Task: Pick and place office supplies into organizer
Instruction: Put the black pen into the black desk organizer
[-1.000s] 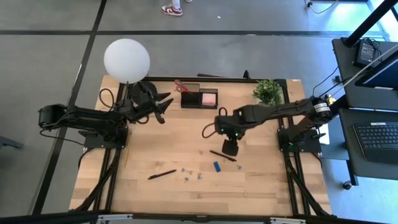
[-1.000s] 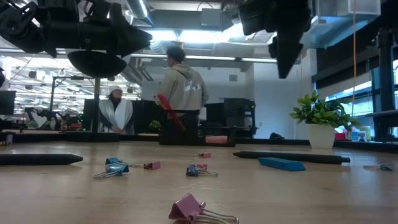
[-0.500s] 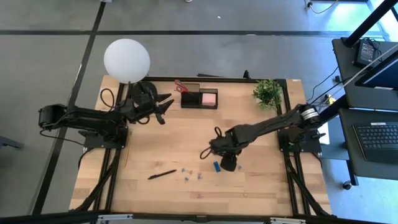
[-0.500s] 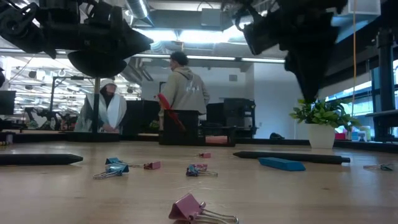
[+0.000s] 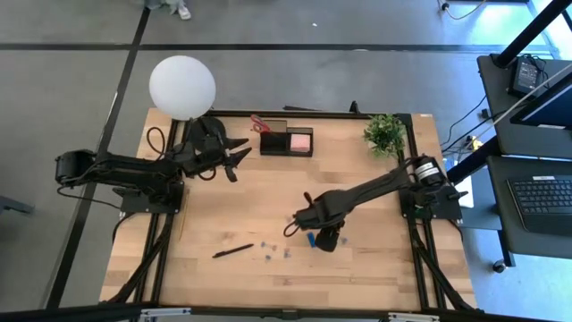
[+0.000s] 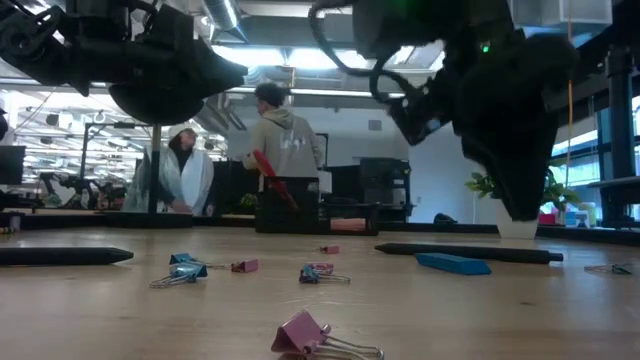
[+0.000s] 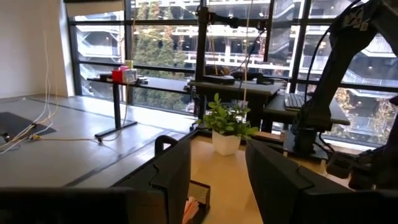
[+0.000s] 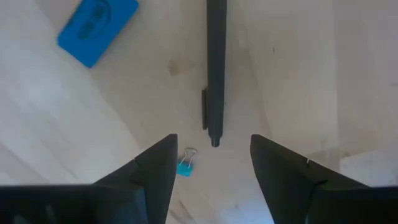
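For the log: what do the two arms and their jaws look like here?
Both are slim, dark, jointed arms. The left arm has black cable looping beside its wrist. The right arm has a pale band near its base end and a loose black cable loop near its wrist. Each gripper ends in two flat, black, wedge-shaped fingers, plain and unmarked. A small green light shows on the right wrist.

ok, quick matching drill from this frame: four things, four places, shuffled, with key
Things:
1. black pen
2. sticky-note pad
3. left gripper
4. potted plant

Places:
A. right far corner of the table
B. in the organizer
C. just left of the organizer, above the table
D. lined up between the right gripper fingers

Pairs: 1-D, 2-B, 3-C, 4-A
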